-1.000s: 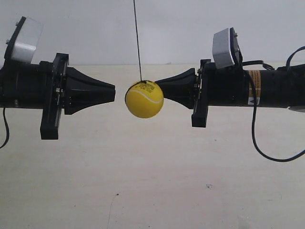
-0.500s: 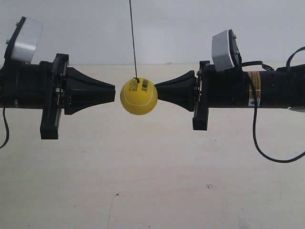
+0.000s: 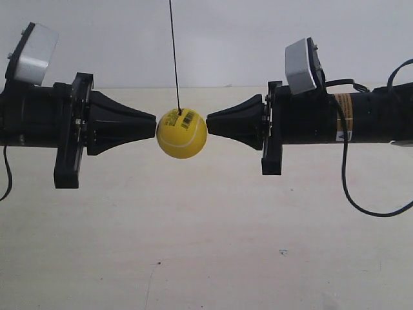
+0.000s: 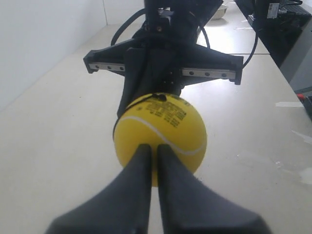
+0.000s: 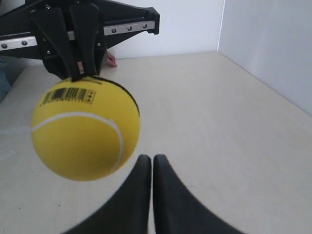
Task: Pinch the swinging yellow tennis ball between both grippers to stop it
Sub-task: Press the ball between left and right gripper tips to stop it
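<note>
The yellow tennis ball (image 3: 182, 134) hangs on a thin black string (image 3: 174, 58) between the two cone tips, barcode sticker up. My left gripper (image 3: 155, 127), the arm at the exterior view's left, is shut, and its tip meets the ball's side. In the left wrist view the ball (image 4: 161, 131) sits right at the shut tips (image 4: 152, 146). My right gripper (image 3: 208, 123) is shut too, its tip at the ball's other side; contact is unclear. In the right wrist view the ball (image 5: 83, 131) hangs off to one side of the tip (image 5: 148, 157).
A pale beige tabletop (image 3: 213, 245) lies well below the arms, with a white wall (image 3: 232, 39) behind. A black cable (image 3: 352, 194) loops down from the right arm. The opposing arm's flat black flange fills the far part of each wrist view.
The ball has swung from the right gripper's tip toward the left gripper's tip, turning its barcode upward. The right gripper has crept slightly after it. The left gripper has stayed put.
</note>
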Motion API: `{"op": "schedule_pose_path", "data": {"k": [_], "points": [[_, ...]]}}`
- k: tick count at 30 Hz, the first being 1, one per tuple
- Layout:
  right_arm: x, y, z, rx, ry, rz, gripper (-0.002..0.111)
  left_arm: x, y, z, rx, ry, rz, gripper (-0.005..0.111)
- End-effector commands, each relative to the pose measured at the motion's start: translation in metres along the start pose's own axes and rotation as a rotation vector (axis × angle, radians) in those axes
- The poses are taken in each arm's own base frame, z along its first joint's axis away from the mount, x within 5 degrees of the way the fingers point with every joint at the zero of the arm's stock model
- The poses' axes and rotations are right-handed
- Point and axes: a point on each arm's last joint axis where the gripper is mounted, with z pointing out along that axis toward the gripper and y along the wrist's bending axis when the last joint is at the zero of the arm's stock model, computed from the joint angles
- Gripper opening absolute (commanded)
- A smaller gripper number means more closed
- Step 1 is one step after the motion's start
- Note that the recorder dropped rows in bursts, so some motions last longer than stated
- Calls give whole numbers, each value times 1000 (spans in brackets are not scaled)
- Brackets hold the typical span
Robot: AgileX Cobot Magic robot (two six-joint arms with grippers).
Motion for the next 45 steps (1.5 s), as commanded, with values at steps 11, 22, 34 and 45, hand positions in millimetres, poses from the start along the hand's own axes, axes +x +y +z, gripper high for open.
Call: {"op": "schedule_pose_path", "data": {"k": [11, 22, 34, 45], "points": [[-1, 2, 1, -27, 6, -14, 0, -2, -1, 3, 21, -4, -5, 5], [-1, 2, 1, -28, 7, -14, 0, -2, -2, 3, 22, -5, -5, 5], [-1, 2, 1, -28, 7, -12, 0, -1, -2, 3, 32, 6, -6, 5], [-1, 2, 1, -28, 7, -12, 0, -3, -9, 15, 61, 9, 15, 5]]}}
